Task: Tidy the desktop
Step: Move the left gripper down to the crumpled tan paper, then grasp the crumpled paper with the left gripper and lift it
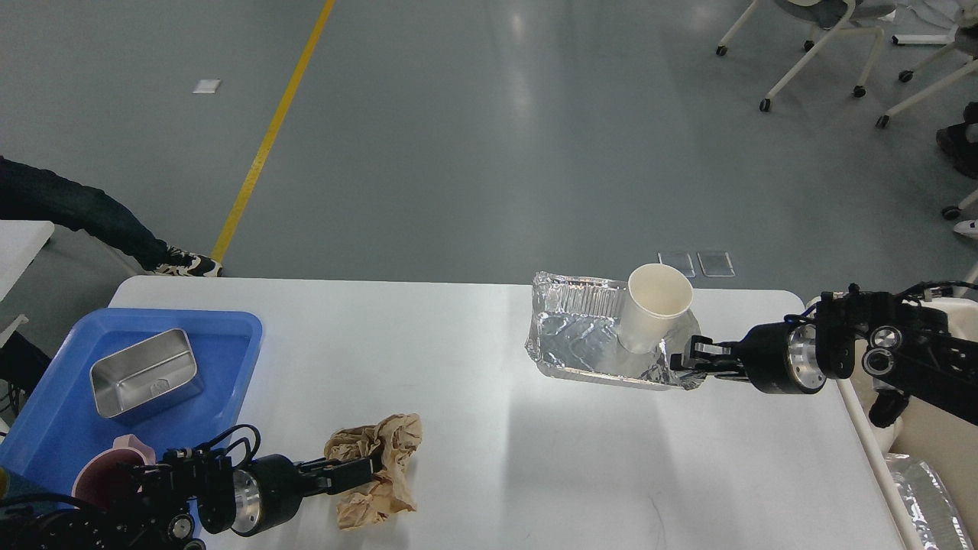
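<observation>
you're mid-clearing: left claw point(353, 473) sits in the crumpled brown paper point(378, 467), closure unclear; right claw point(682, 359) pinches the foil tray point(584, 344), paper cup point(651, 309) inside, right of the paper on the white tabletop point(489, 428). next likely lifts clear.

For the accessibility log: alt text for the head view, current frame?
Two black arms work a white desktop: the left claw is at a crumpled brown paper, the right claw grips the corner of a foil tray holding a tilted paper cup. A blue tray at left holds a metal tin and a pink mug.
</observation>
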Robot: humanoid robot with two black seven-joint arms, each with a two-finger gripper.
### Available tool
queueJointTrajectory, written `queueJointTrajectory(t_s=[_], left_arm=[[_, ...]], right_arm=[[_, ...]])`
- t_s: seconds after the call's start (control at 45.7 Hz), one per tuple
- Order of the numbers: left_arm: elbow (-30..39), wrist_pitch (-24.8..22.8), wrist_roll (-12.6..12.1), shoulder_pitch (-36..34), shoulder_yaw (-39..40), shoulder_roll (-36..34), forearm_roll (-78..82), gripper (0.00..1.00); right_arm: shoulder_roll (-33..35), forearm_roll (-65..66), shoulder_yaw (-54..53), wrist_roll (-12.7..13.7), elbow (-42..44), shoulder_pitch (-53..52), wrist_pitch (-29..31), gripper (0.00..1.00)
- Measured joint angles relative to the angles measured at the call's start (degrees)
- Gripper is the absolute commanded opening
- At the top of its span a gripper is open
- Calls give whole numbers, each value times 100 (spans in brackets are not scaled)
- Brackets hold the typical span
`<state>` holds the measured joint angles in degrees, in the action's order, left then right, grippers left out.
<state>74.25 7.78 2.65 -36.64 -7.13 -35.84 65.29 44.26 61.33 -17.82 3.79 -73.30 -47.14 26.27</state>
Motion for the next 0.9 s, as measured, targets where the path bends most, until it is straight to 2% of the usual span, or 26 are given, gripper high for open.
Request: queueJointTrajectory(t_s=[0.197,0.241,0.307,0.394,0.547,0.898], left_arm=[[-299,-10,48,99,-69,386,1,17],[-324,-11,97,116,-99,421,2,9],[-343,-12,176,126,-147,449,2,1],[-348,-14,349,126,-165,460,2,0],[-273,-35,815,86,-167,440,2,0],[-208,-99,1188,51,-141,275,3,0]], right_arm=[[-4,-4,-62,-3,0,54,0,0],[-4,-4,-63,-3,0,57,0,0],[-3,-4,-64,-3,0,63,0,0],[-5,-4,-64,-2,0,64,0,0],[-36,1,-64,-2,0,66,0,0],[-18,2,-64,2,0,83,1,0]])
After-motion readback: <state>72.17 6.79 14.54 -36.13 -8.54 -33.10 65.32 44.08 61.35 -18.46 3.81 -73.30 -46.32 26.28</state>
